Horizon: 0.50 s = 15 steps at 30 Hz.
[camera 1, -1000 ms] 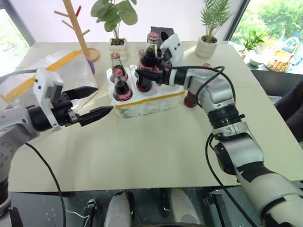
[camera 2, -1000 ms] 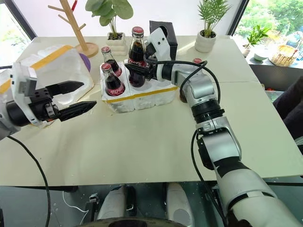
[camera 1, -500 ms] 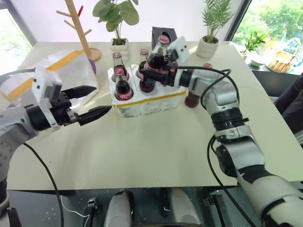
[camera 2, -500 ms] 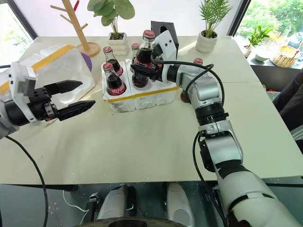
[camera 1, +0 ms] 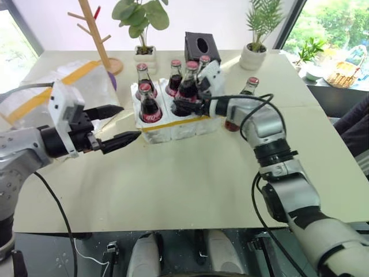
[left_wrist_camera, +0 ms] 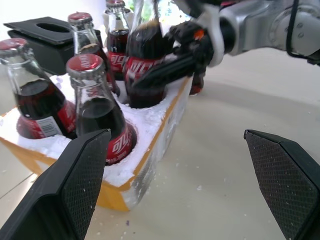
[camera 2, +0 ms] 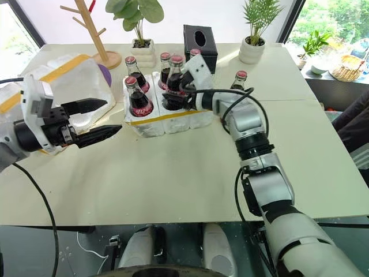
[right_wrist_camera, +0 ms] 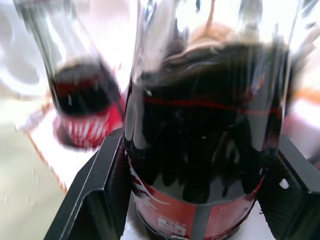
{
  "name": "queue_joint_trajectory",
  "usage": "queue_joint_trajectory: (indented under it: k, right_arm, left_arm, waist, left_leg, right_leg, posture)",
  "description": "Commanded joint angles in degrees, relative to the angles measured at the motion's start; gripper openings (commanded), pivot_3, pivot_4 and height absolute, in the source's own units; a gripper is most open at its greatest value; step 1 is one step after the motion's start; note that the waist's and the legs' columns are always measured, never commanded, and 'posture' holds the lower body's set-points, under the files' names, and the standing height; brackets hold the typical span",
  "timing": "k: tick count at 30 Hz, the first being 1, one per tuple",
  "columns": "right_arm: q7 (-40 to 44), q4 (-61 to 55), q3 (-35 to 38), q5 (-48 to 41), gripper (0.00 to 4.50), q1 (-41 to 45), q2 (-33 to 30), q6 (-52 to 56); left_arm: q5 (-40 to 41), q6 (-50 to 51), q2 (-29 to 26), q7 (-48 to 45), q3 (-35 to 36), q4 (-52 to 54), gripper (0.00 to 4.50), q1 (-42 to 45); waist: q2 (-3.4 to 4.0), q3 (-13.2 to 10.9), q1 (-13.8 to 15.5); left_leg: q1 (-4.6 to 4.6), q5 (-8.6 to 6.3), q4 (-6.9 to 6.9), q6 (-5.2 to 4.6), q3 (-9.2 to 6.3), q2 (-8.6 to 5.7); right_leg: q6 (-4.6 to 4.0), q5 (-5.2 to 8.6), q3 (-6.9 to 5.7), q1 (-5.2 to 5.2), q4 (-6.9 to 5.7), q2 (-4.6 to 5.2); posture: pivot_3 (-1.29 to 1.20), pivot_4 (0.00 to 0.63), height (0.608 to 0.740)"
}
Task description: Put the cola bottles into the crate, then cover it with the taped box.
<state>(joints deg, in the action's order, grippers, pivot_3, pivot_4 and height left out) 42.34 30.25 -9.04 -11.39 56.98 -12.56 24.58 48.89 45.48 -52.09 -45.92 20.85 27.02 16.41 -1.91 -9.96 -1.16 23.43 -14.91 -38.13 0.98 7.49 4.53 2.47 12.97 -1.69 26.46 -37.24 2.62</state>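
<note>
The crate (camera 1: 173, 123), a low white foam tray with a yellow tape band, stands mid-table and holds several cola bottles (camera 1: 148, 103) upright in its wells. My right gripper (camera 1: 183, 103) is shut on one cola bottle (right_wrist_camera: 200, 150), whose base sits down in a front well (left_wrist_camera: 145, 60). One more cola bottle (camera 1: 249, 86) stands on the table to the right of the crate, behind my right arm. My left gripper (camera 1: 128, 121) is open and holds nothing, just left of the crate's front corner. The taped box (camera 1: 75, 81) lies at the far left.
Behind the crate are a black tissue box (camera 1: 199, 45), a wooden peg stand (camera 1: 98, 34) and two potted plants (camera 1: 143, 34) (camera 1: 253, 40). Something purple (camera 1: 110, 81) peeks out behind the taped box. The near half of the table (camera 1: 190, 179) is bare.
My right gripper has come down with its cola bottle, from above the crate into a well. The left gripper has stayed in place, open.
</note>
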Motion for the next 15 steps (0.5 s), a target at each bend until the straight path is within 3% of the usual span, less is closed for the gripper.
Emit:
queue_joint_trajectory:
  k: [1,2,7,15]
  right_arm:
    - [-1.2,2.4,0.5,1.3,4.06,1.1,1.5,-2.6]
    - [-1.5,2.7,0.7,1.4,4.48,0.9,1.7,-2.8]
    - [-2.4,-3.9,4.2,-0.8,4.48,-1.7,0.3,0.4]
    - [-4.7,-39.4,14.9,-12.4,4.48,-13.2,-11.1,24.0]
  left_arm:
    - [-0.6,-1.7,0.4,0.5,-0.5,0.8,4.5,1.1]
    - [-0.7,-1.7,0.6,0.6,-0.6,1.0,4.5,1.1]
    - [-0.6,-1.9,1.3,1.3,-1.4,1.4,4.5,1.3]
    - [-0.7,-2.3,2.5,1.2,-3.3,0.7,4.5,2.5]
  waist:
    - [-0.02,0.0,-0.2]
    - [-0.02,0.0,-0.2]
    - [-0.02,0.0,-0.1]
    - [-0.02,0.0,0.6]
  left_leg:
    - [-0.06,0.0,0.0,0.0,0.01,0.01]
    - [-0.09,0.0,0.0,0.0,0.0,0.01]
    - [-0.1,0.0,0.0,0.01,0.0,0.03]
    - [0.02,-0.01,-0.02,-0.01,0.0,-0.06]
  right_leg:
    - [0.0,0.0,0.01,-0.05,0.0,-0.01]
    - [0.0,0.0,0.01,-0.1,0.0,-0.02]
    - [0.0,0.0,0.01,-0.1,-0.01,-0.01]
    - [0.02,0.0,-0.04,-0.09,0.1,0.15]
  posture:
    - [0.0,0.15,0.74]
    - [0.0,0.15,0.74]
    - [0.0,0.15,0.74]
    - [0.0,0.15,0.74]
